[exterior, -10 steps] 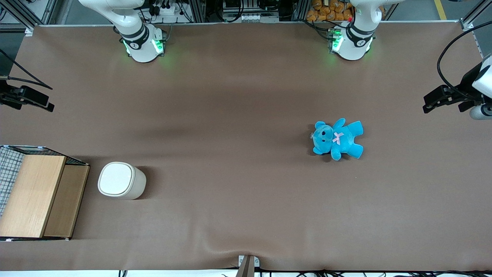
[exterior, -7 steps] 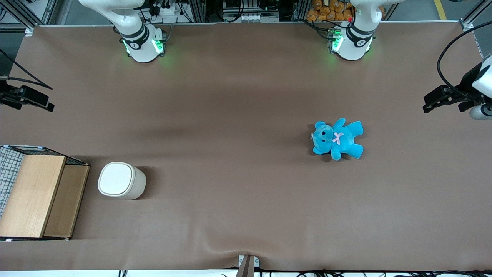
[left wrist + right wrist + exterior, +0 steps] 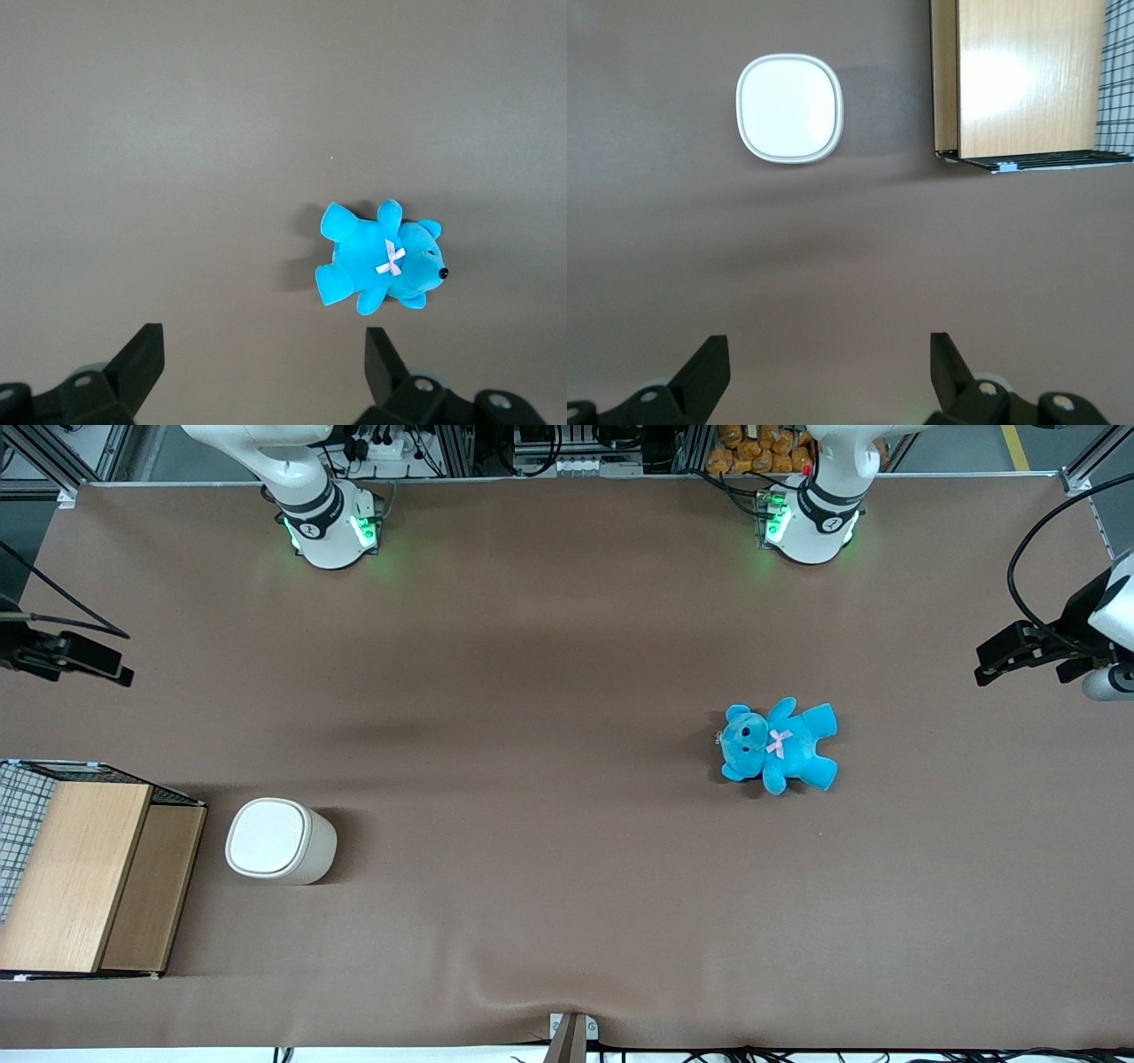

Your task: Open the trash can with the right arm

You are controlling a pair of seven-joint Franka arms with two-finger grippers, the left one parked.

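Trash can [image 3: 280, 841] stands upright on the brown counter [image 3: 549, 850] at the working arm's end, just beside the wooden box [image 3: 93, 877] and well apart from the blue teddy bear [image 3: 780, 745] toward the parked arm's end. Its flat inset lid [image 3: 789, 107] sits closed and flush inside the rounded-square rim.

The right arm's gripper [image 3: 66, 654] hangs high over the counter's edge, farther from the front camera than the can and not yet above it. In the right wrist view the gripper [image 3: 828, 372] shows its jaws spread wide and empty, with the can well clear of them.

The step in hand looks like the approach. To do it well, the arm should travel toward the front camera until the lid is centred between the fingers [image 3: 709, 367], then descend straight down. The lid looks like a press-to-release or tipping type, so a fingertip near one lid edge would probably work better than a pinch on the smooth rim. The box is close, so the wrist should stay on the can's open side.

Compared with the earlier frames, the gripper has come down slightly over the counter; the can, box and teddy have not moved.
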